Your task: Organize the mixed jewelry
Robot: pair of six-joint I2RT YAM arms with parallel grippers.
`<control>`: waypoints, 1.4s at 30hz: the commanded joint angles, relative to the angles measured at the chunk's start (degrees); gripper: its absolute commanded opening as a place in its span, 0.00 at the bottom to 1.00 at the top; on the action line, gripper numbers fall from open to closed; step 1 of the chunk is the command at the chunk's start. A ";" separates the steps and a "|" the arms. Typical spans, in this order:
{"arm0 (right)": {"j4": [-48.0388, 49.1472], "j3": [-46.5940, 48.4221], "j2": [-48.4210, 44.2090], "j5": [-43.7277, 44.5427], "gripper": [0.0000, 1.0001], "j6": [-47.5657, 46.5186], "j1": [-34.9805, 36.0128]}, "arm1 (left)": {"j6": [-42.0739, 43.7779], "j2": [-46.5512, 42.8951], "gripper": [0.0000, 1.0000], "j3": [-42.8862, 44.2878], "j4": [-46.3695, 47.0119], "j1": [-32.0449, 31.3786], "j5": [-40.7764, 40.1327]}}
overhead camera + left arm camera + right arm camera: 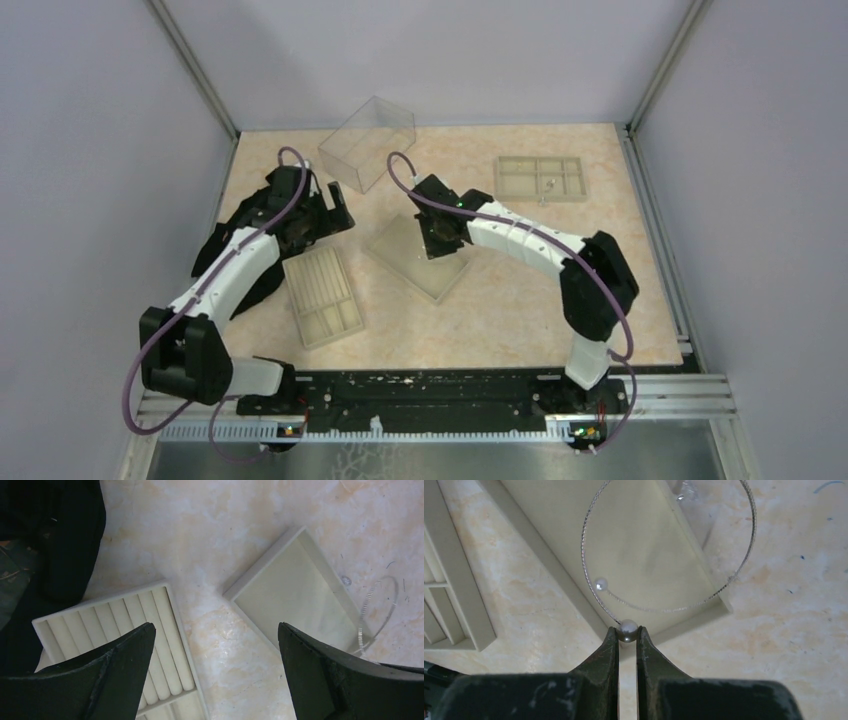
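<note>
At the near edge of the table (500, 320) the two arms rise from their bases. Just ahead of the left base lies a ridged tray (322, 295). The left gripper (215, 640) hovers over the tray's far end, its jaws spread wide and holding nothing. Beside that tray, near the middle of the table, sits a flat tray (420, 258). The right gripper (627, 632) is over it, clenched on a small pearl-like bead at one end of the wire hoop (583, 540). The hoop's loop spreads across one corner of the flat tray and the table past it; I cannot tell whether it rests there or hangs just above. Farther right is a compartment tray (540, 178) with a tiny piece (548, 184) inside. A clear box (367, 142) stands farthest back.
</note>
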 commanded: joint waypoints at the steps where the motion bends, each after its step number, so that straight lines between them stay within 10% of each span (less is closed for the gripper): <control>1: 3.93 3.59 4.68 -4.42 0.00 -2.07 1.65 | 0.77 -2.97 0.98 -0.65 -1.64 0.13 -0.77; 8: 4.78 6.60 10.91 -6.83 0.01 -2.80 1.86 | -0.69 -5.70 0.98 -2.40 -1.96 0.22 -0.57; 15: 2.25 11.01 8.91 -5.96 0.52 -3.45 1.33 | -0.96 -5.63 0.98 -3.22 0.48 0.11 3.89; 25: 7.91 -8.10 -5.84 -5.70 0.46 1.18 -8.77 | 0.69 -0.48 0.98 0.42 0.85 -2.45 6.64; 42: 12.57 -4.48 5.81 -12.18 0.24 3.47 -8.84 | 1.05 -0.74 0.98 0.19 0.08 -2.95 4.87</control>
